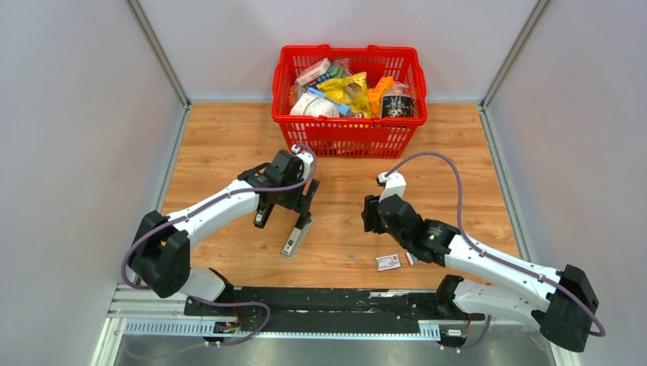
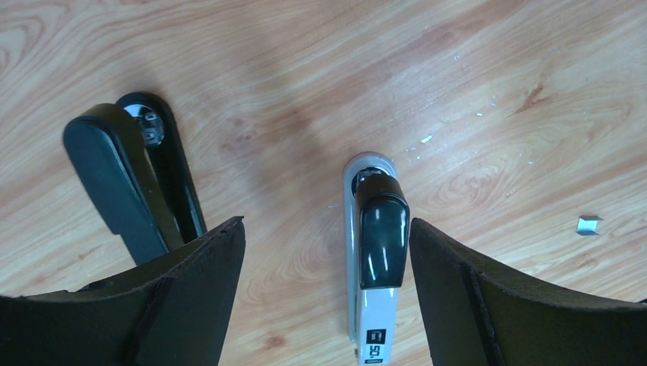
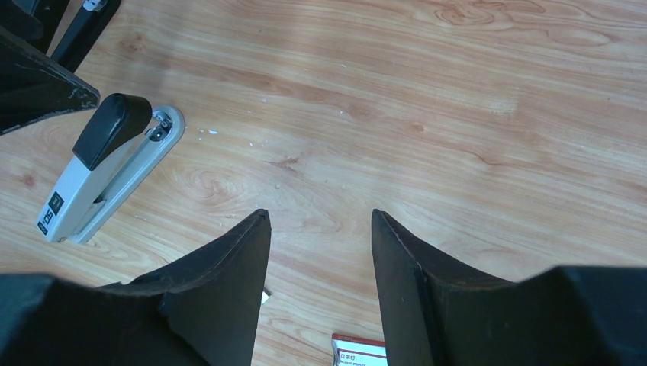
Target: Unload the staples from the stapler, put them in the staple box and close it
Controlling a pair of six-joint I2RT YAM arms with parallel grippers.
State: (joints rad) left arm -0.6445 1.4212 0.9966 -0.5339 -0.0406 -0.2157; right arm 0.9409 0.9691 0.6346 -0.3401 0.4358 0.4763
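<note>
A grey-white stapler with a black cap [image 2: 378, 259] lies flat on the wooden table. It also shows in the top view [image 1: 296, 236] and the right wrist view [image 3: 107, 171]. My left gripper [image 2: 326, 223] is open over its black-capped end, with the stapler between the fingers, nearer the right finger [image 2: 488, 297]. In the top view the left gripper [image 1: 303, 207] is at centre left. A tiny silvery staple bit [image 2: 587, 225] lies to the right; it also shows in the top view [image 1: 351, 254]. My right gripper [image 3: 319, 213] is open and empty over bare table, at centre right in the top view [image 1: 371, 213].
A black stapler [image 2: 130, 175] [image 1: 263, 213] lies left of the left gripper. A small red-and-white box [image 1: 387, 262] lies near the right gripper [image 3: 358, 351]. A red basket [image 1: 347, 137] full of goods stands at the back. Grey walls close in both sides.
</note>
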